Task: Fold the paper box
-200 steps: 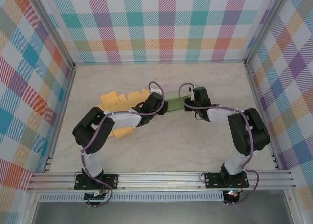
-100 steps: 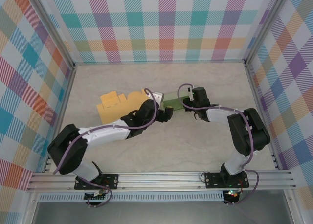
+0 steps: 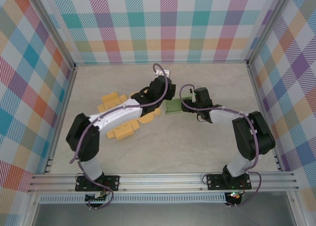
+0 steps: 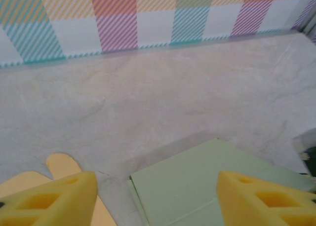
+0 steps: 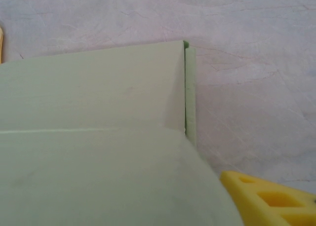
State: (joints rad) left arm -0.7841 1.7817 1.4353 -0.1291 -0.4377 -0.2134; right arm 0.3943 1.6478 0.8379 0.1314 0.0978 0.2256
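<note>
The paper box [image 3: 174,106] is a pale green, partly folded carton lying mid-table. My left gripper [image 3: 167,91] hovers high above its left end. In the left wrist view its yellow fingers [image 4: 53,199] stand wide apart, so the left gripper [image 4: 158,201] is open with the green box [image 4: 197,184] below the gap, untouched. My right gripper [image 3: 184,106] meets the box's right end. In the right wrist view the box [image 5: 94,137] spreads across the right gripper [image 5: 158,211]. One yellow finger [image 5: 269,201] stands far out to the right, and the other is hidden behind the panel.
Flat yellow-orange cardboard blanks [image 3: 111,100] lie left of the box, with another piece [image 3: 124,131] nearer the front under the left arm. Checked walls close off the back and both sides. Bare marble-patterned table [image 3: 197,147] stretches in front of the arms.
The left arm rose from low by the box's left end to high above it. The right gripper's jaws spread apart. The box went from tilted to lying lower on the table.
</note>
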